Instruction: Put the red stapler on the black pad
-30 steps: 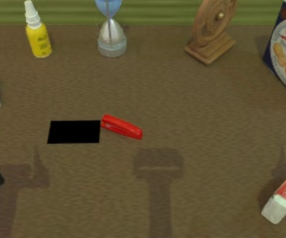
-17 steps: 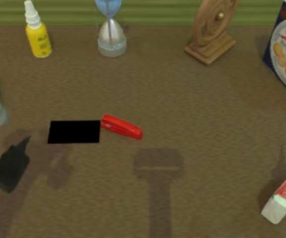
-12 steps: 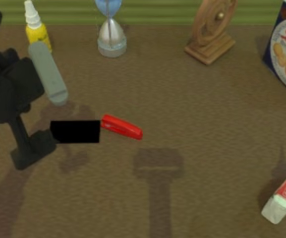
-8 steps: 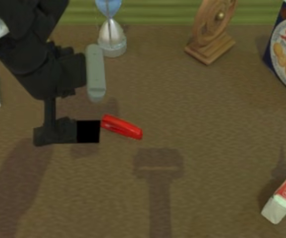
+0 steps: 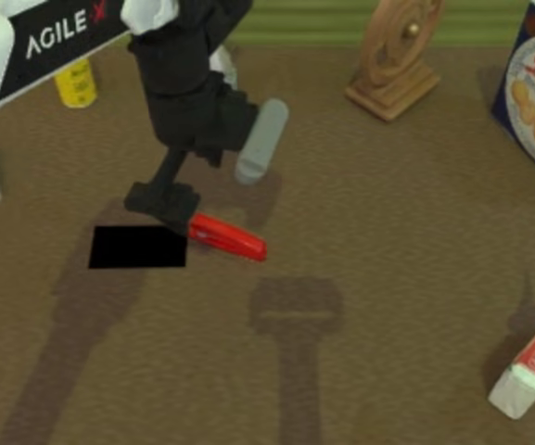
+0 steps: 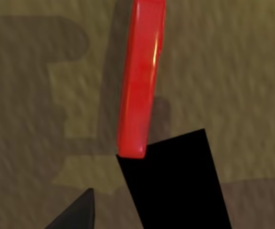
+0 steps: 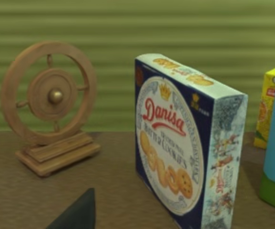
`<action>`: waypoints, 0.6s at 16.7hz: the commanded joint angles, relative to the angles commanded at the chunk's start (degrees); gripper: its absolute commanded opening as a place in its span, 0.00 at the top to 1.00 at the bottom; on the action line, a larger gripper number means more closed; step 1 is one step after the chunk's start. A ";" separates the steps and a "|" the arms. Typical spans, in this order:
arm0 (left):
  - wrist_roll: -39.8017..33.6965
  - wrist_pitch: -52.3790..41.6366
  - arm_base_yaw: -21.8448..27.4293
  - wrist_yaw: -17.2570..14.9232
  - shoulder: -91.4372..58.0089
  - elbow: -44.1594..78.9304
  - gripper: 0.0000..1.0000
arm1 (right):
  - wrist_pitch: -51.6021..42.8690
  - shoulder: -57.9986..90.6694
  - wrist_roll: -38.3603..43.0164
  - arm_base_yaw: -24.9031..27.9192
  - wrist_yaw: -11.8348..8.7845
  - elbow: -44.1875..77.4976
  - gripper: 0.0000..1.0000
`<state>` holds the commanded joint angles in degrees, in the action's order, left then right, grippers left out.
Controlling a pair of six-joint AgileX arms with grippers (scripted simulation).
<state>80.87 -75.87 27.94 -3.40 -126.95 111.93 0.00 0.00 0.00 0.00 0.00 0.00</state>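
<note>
Above the pad [image 5: 137, 247], the left hand [image 5: 161, 199] has moved right from the pad's left end and now hangs near the stapler's [image 5: 227, 236] left tip. Its fingers are hidden under the black arm, so I cannot tell if they are apart. The stapler lies unmoved on the counter [image 5: 388, 278], touching the pad's right edge; the right hand is out of the top view.

even, fairly dim light w/ soft arm shadows across the table [image 5: 388, 278]; glossy streak on red stapler [image 6: 142, 81].

Left arm reaches in from upper left, end effector [image 5: 162, 200] pointing down
</note>
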 joint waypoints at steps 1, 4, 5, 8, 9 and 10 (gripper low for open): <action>1.32 -0.57 0.32 0.81 -2.18 2.76 0.00 | 0.00 0.00 0.00 0.00 0.00 0.00 0.00; 3.85 -1.32 0.92 2.63 -6.14 8.37 0.00 | 0.00 0.00 0.00 0.00 0.00 0.00 0.00; 4.26 -1.40 1.01 2.97 -6.80 9.34 0.00 | 0.00 0.00 0.00 0.00 0.00 0.00 0.00; 4.46 -1.44 1.05 3.16 -7.15 9.88 0.00 | 0.00 0.00 0.00 0.00 0.00 0.00 0.00; 4.46 -1.44 1.05 3.16 -7.15 9.88 0.00 | 0.00 0.00 0.00 0.00 0.00 0.00 0.00; 4.46 -1.44 1.05 3.16 -7.15 9.88 0.00 | 0.00 0.00 0.00 0.00 0.00 0.00 0.00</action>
<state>85.33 -77.31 29.00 -0.23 -134.10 121.81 0.00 0.00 0.00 0.00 0.00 0.00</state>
